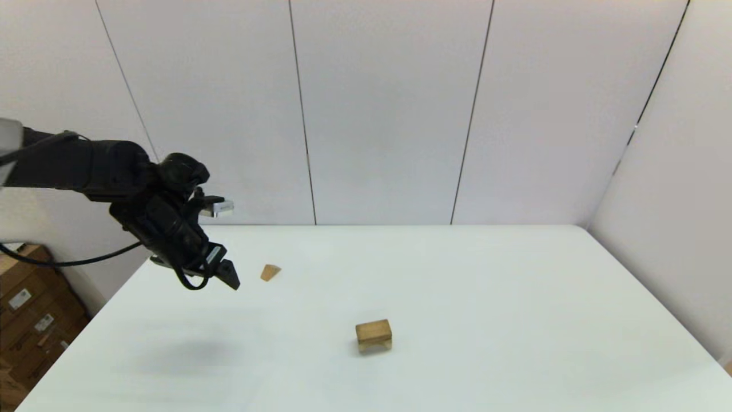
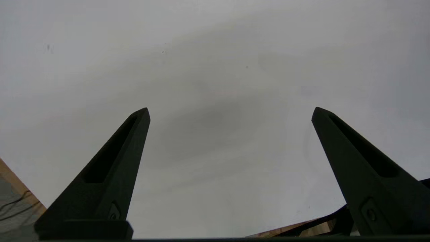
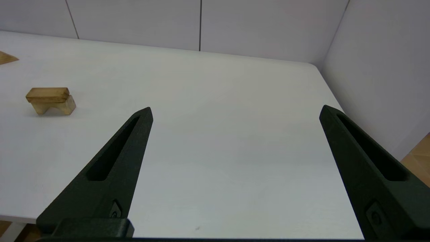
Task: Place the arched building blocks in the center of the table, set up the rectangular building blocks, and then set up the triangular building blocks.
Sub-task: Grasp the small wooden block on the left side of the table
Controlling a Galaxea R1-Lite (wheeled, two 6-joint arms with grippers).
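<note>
Rectangular block lies on arched block, stacked near the table's centre, toward its front edge. Triangular block lies apart, toward the far left corner.

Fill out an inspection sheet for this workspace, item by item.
Surface: white table, bare apart from the blocks.
Job's things: rectangular block lies on the arched block near the centre; triangular block sits apart, towards the far left.
Clutter: nothing seen.
End effectors: left end effector open, raised above the table's left side, holding nothing; right end effector open, empty, over the near right part.
Cables: black cable hangs off the left arm.
Surroundings: panelled walls; cardboard boxes at left.
</note>
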